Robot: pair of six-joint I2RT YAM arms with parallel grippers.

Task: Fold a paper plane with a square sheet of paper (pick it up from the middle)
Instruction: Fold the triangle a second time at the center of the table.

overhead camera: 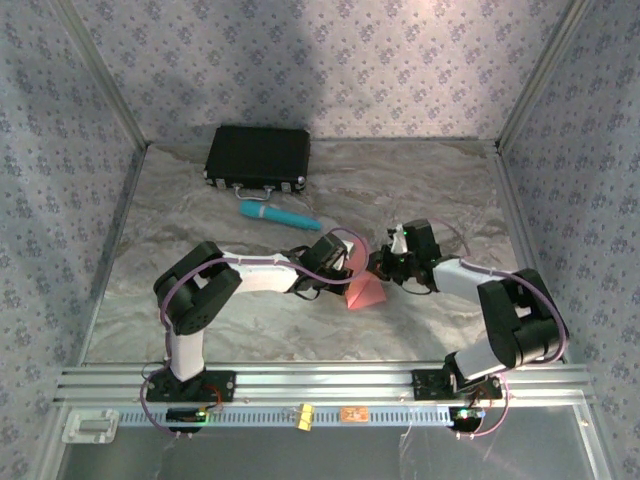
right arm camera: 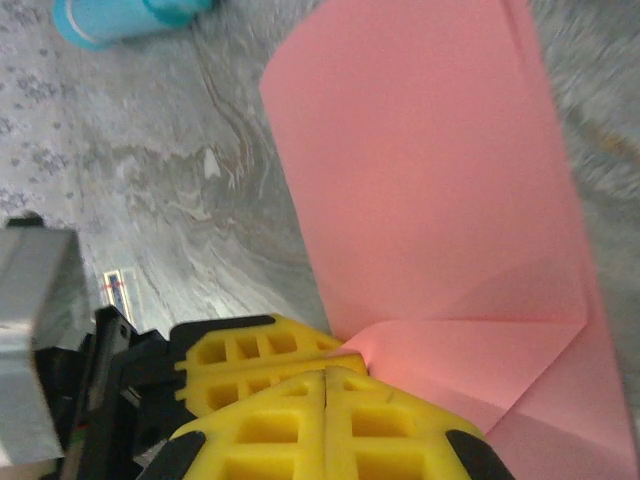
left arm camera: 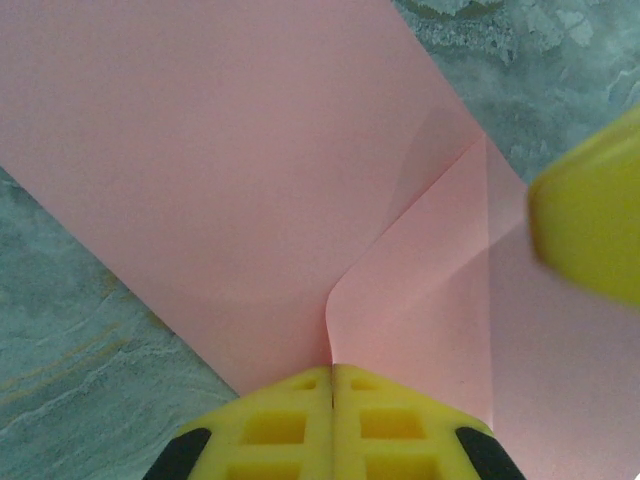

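Left gripper (left arm camera: 331, 378), clamped on the square sheet of paper (left arm camera: 230, 170) at 6 o'clock — right gripper (right arm camera: 328, 380) closed beside it — is likely mid-fold; next, flatten the crease squarely.

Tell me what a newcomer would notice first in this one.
The salmon-pink sheet of paper, partly folded, stands out in the middle of the scene. The left gripper and right gripper meet at it, each with its yellow fingers shut, but only the left pinching the paper. Behind them lie a teal cylinder and, near the back wall, a black case.
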